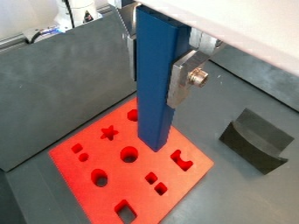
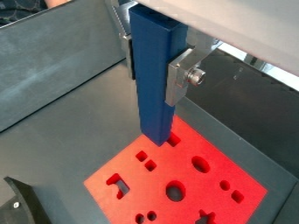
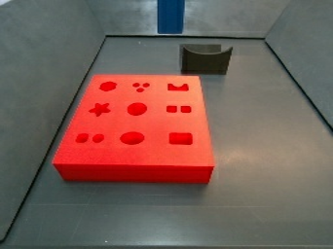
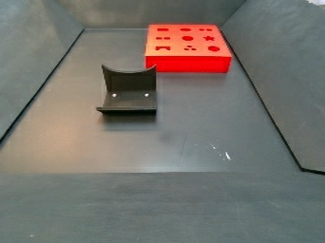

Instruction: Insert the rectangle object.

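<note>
My gripper [image 1: 156, 74] is shut on the rectangle object [image 1: 156, 79], a long blue bar held upright between the silver fingers [image 1: 181, 83]. It shows the same way in both wrist views [image 2: 156, 79]. The bar's lower end hangs above the flat red block with shaped holes [image 1: 117, 171], near one edge of it [image 2: 187, 179]. In a side view only the bar's lower end [image 3: 170, 15] shows, high behind the red block [image 3: 130, 126]; the gripper itself is out of frame there. In a side view the red block [image 4: 187, 46] lies at the far end, with bar and gripper out of view.
A dark grey holder block with a curved notch [image 3: 205, 58] stands on the floor beside the red block, seen also in both wrist views [image 1: 257, 138] [image 2: 21, 206] and a side view [image 4: 127, 92]. Grey walls enclose the floor.
</note>
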